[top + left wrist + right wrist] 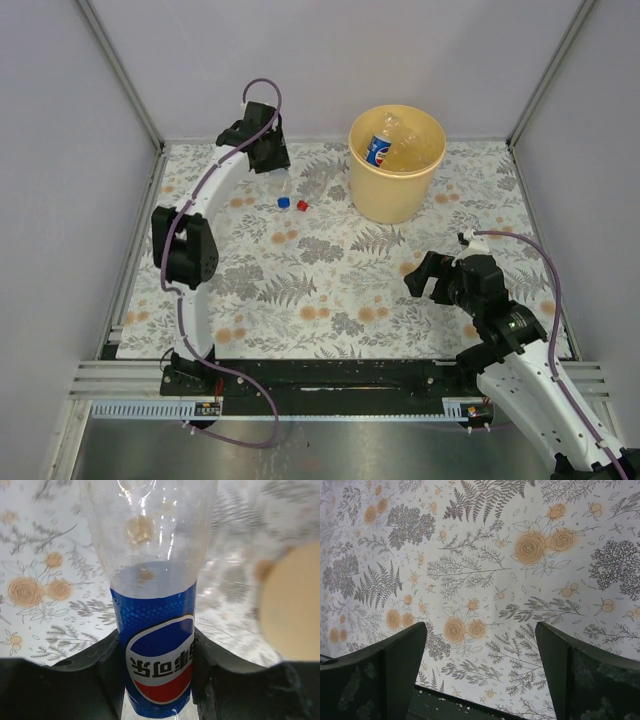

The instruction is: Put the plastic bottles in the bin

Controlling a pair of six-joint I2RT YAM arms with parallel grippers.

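1. Right gripper [480,630]: nearest the arm bases, hanging over bare bench [300,290]. Its fingers [402,660] are spread wide and hold nothing.
2. Left gripper [159,650]: reached out toward the back of the bench. Its fingers [107,665] pinch a bottle [155,580] from both sides at the blue label. The clear, empty-looking bottle is off the bench.
3. Step in hand: lifting the bottle and carrying it toward the bin. A thin-walled bottle probably buckles, so the squeeze should be firm but not crushing. A straight lift should come before the swing right.
4. Red cap [302,205] and blue cap [283,202]: the red one is on another clear bottle lying on the bench, the blue one on the held bottle. The lying bottle is a task item too, and a low, dragging carry could knock it.
5. Bin [396,190]: farther right, near the back edge, with binned bottles [379,149] inside. The rim stands tall, so the carry probably has to clear it before release.
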